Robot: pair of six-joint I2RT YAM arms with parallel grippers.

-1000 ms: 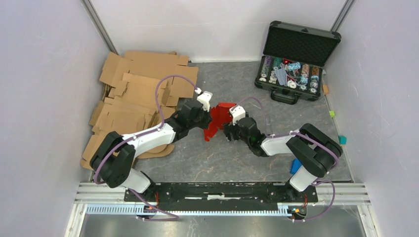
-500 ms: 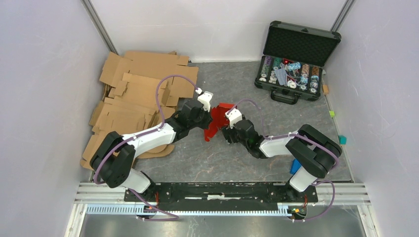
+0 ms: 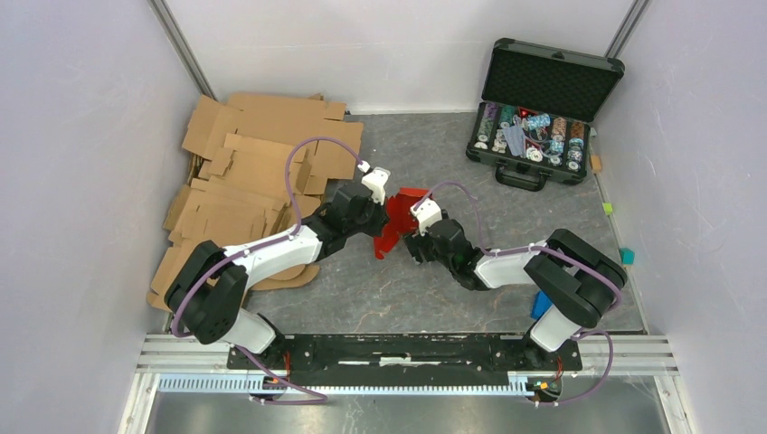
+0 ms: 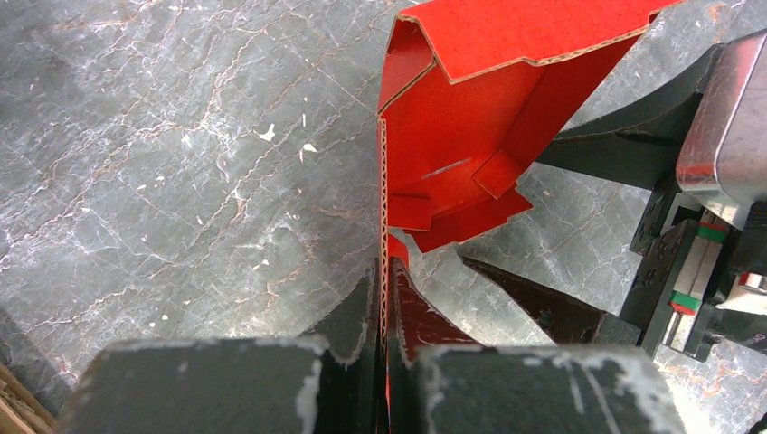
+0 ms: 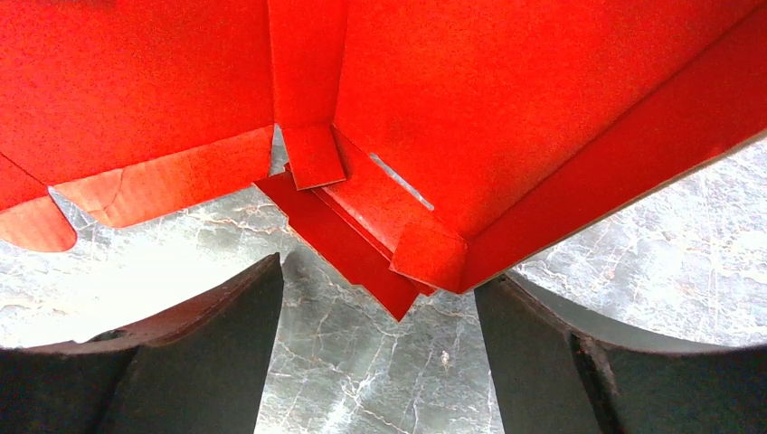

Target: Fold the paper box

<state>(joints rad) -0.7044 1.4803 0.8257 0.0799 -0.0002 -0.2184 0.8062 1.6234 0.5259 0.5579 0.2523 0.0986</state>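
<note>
The red paper box (image 3: pixel 398 217) is a partly folded creased sheet held off the grey table between the two arms at mid-table. My left gripper (image 3: pixel 378 213) is shut on one thin edge of it; the left wrist view shows that edge (image 4: pixel 383 226) pinched between the two fingers (image 4: pixel 357 312). My right gripper (image 3: pixel 413 237) is open, right beside the sheet's lower corner. In the right wrist view the box's folded panels (image 5: pixel 506 99) and tabs (image 5: pixel 362 253) hang just in front of the spread fingers (image 5: pixel 226 312), with the corner of one flap between their tips.
A pile of brown cardboard sheets (image 3: pixel 244 181) lies at the back left. An open black case of poker chips (image 3: pixel 538 117) stands at the back right. Small coloured blocks (image 3: pixel 626 256) lie by the right wall.
My right gripper has moved left and a little toward the red box. The left arm and the box have barely moved.
</note>
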